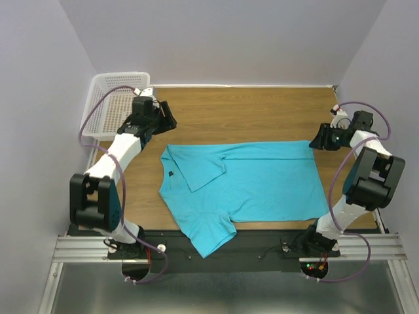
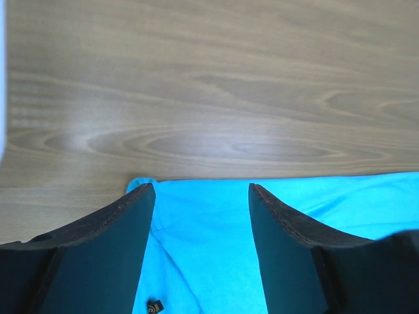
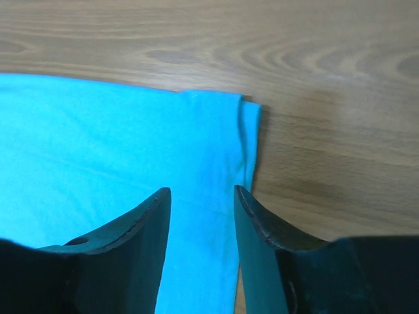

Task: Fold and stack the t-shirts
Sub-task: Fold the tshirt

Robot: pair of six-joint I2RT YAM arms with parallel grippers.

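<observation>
- Surface (image 1: 262, 108): light wood-grain top, boxed in by plain pale grey walls (image 1: 222, 39) at the far side, left and right.
- Near edge: a black base strip (image 1: 262, 243) carries both arm bases, with an aluminium rail (image 1: 85, 247) in front of it.
- White plastic mesh basket (image 1: 112, 104) sits in the far-left corner against the wall, just behind the left arm's wrist.
- Turquoise t-shirt (image 1: 262, 186) lies flat mid-surface, neck end to the left, hem end to the right.
- Its far edge runs straight across, and a flap of cloth (image 1: 203, 169) is folded over the body near the neck.
- One sleeve (image 1: 209, 239) hangs past the near edge onto the black strip.
- A small dark label (image 1: 171, 174) shows near the neck.
- Left gripper (image 1: 169, 122) is at the shirt's far-left corner. In the wrist view the left gripper (image 2: 201, 190) has its jaws well apart, with nothing between them and cloth plus bare wood below.
- Right gripper (image 1: 317, 141) is at the far-right corner by the hem. In the wrist view the right gripper (image 3: 203, 191) has its jaws parted more narrowly, nothing pinched, over the hem corner.
- Purple cables (image 1: 98, 111) loop off both wrists.
</observation>
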